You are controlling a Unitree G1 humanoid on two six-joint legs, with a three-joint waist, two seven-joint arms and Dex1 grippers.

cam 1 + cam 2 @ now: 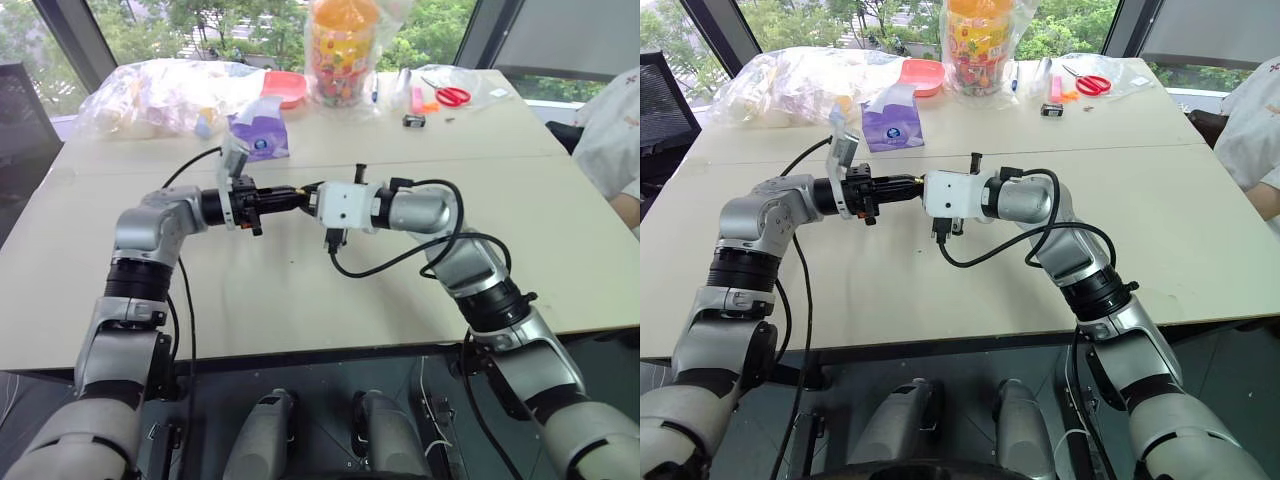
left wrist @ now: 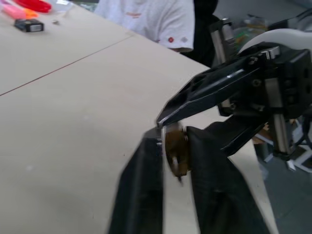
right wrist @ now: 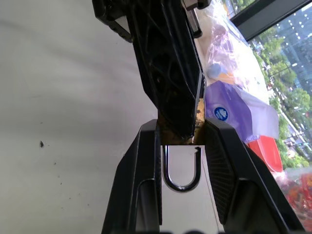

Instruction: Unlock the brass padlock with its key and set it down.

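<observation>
My right gripper (image 3: 181, 141) pinches the brass padlock (image 3: 178, 137) by its body above the beige table (image 1: 300, 300), its silver shackle (image 3: 181, 168) hanging loose between my fingers, one leg free of the body; my left gripper (image 2: 175, 146) meets it tip to tip, fingers closing on the body of the lock; a purple tissue pack (image 1: 262, 135) lies well beyond.

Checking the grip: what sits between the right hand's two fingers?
The brass padlock body, clamped between the right hand's fingers in the right wrist view, its silver shackle hanging in the gap.
</observation>
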